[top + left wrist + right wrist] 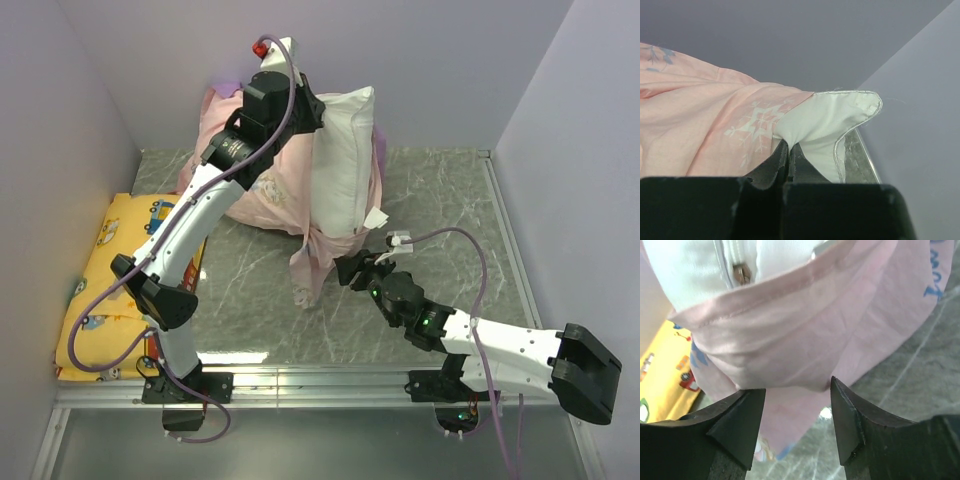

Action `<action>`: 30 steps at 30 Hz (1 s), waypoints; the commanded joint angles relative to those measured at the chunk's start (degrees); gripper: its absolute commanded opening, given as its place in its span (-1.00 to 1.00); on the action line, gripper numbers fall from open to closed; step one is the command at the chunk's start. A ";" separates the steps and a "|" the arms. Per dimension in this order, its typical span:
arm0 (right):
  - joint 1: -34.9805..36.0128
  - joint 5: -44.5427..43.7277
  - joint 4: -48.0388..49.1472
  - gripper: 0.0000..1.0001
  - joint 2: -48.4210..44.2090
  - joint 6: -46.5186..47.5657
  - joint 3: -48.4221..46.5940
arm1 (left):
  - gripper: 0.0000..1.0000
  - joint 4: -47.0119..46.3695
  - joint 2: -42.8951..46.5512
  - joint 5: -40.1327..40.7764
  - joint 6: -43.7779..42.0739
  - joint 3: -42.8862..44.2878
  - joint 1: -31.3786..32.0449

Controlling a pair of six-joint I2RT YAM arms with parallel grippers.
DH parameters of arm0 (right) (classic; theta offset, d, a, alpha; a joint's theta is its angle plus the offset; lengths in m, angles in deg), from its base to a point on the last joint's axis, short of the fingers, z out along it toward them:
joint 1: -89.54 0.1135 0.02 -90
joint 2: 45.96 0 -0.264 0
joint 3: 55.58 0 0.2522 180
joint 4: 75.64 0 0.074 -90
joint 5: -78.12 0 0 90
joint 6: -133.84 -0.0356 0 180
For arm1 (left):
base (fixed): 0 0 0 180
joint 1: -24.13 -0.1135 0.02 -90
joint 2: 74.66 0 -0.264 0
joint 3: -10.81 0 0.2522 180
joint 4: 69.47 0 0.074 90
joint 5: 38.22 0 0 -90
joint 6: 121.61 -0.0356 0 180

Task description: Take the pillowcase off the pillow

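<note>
The white pillow (345, 160) stands on end at the back of the table, half out of the pillowcase (265, 190), which shows its pale pink inner side and hangs in a tail toward the front. My left gripper (300, 105) is shut on the pillow's top corner; in the left wrist view the gripper (788, 146) pinches white pillow fabric (825, 125) beside the pink pillowcase (705, 130). My right gripper (355, 268) is open at the hanging tail. In the right wrist view the gripper (797, 405) has pillowcase fabric (805, 335) between its fingertips, below the pillow (695, 265).
A yellow cushion (110, 290) with cartoon vehicles lies at the left wall, also in the right wrist view (660, 370). Lilac walls enclose the marbled table (440, 210) on three sides. A metal rail (320, 380) runs along the near edge.
</note>
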 commanded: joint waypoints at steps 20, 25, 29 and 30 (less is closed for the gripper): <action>1.28 -5.05 -0.07 -1.00 -5.80 -12.80 11.60 | -0.99 -11.55 5.61 2.46 0.10 4.10 -1.27; 0.41 -4.80 -11.22 -1.00 5.08 -16.94 1.42 | -0.99 -11.90 6.84 1.05 1.33 2.35 -1.18; -2.57 0.29 -10.38 -1.00 12.13 -14.67 -3.34 | -0.99 -12.60 9.39 -0.62 3.08 -1.16 -1.18; -4.06 2.30 -9.59 -0.99 11.88 -14.48 -3.00 | -0.99 -13.21 9.92 -1.23 3.70 -1.95 -1.18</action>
